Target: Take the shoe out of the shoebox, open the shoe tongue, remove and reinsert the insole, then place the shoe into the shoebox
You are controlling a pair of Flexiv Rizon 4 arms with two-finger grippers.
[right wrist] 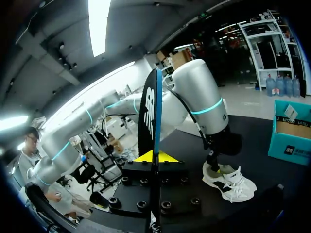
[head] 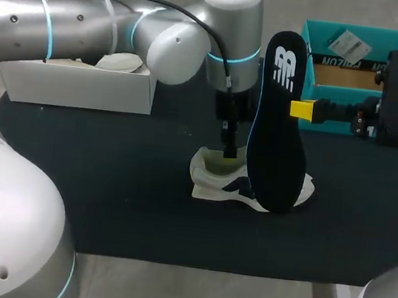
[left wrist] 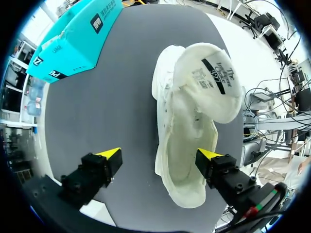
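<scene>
A white shoe lies on the black mat at mid-table. In the left wrist view the shoe is empty inside, with its tongue folded back. My left gripper hangs open right over the shoe's mouth. Its midpoint sits at the shoe's side, one fingertip over the shoe and the other over the mat. My right gripper is shut on the dark insole, held upright in front of the shoe's right half. Edge-on, the insole rises from that gripper.
The teal shoebox stands open at the back right, behind the right arm. A white lid or box sits at the back left. My left arm spans the back of the table.
</scene>
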